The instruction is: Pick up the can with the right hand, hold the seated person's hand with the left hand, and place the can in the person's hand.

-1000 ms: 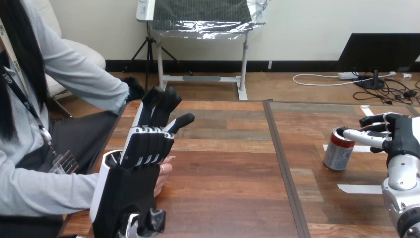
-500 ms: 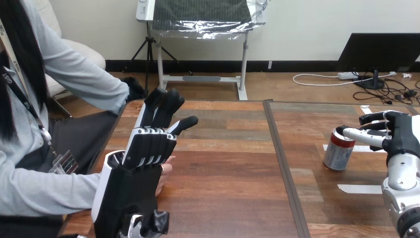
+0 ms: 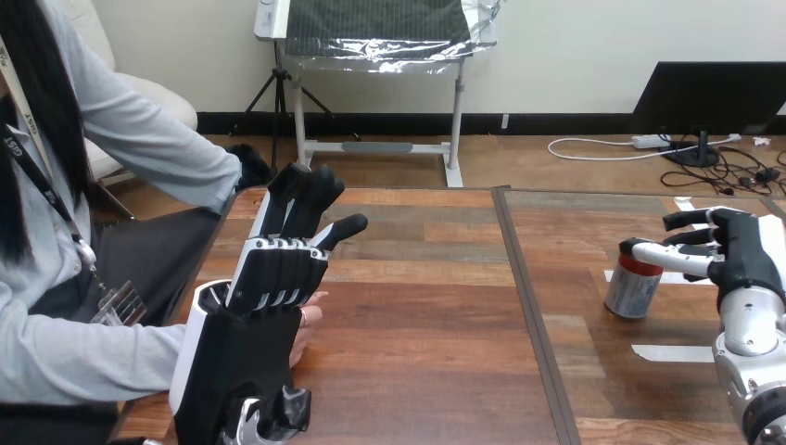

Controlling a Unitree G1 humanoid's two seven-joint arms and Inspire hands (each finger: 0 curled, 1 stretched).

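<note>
left hand [image 3: 243,357]: black, white side shell | right hand [image 3: 741,264]: black | right forearm [image 3: 746,371]: silver

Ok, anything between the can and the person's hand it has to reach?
Nothing lies on the wooden table between the red-and-silver can and the person's hand. The robot's left hand, open and upright, covers most of that hand from the head view.

Robotics test lab. Marked as such by two silver machine arms reaching in at 7 and 4 o'clock, ending in a black-and-white jointed left hand [image 3: 269,278] at 8 o'clock and right hand [image 3: 737,255] at 3 o'clock. Wooden table [image 3: 417,371] of two tops butted along a dark seam toward 5 o'clock. White tape strips [image 3: 672,353] stuck on the top at 4 o'clock, near a can [image 3: 634,287]. Person seated at 9 o'clock.
</note>
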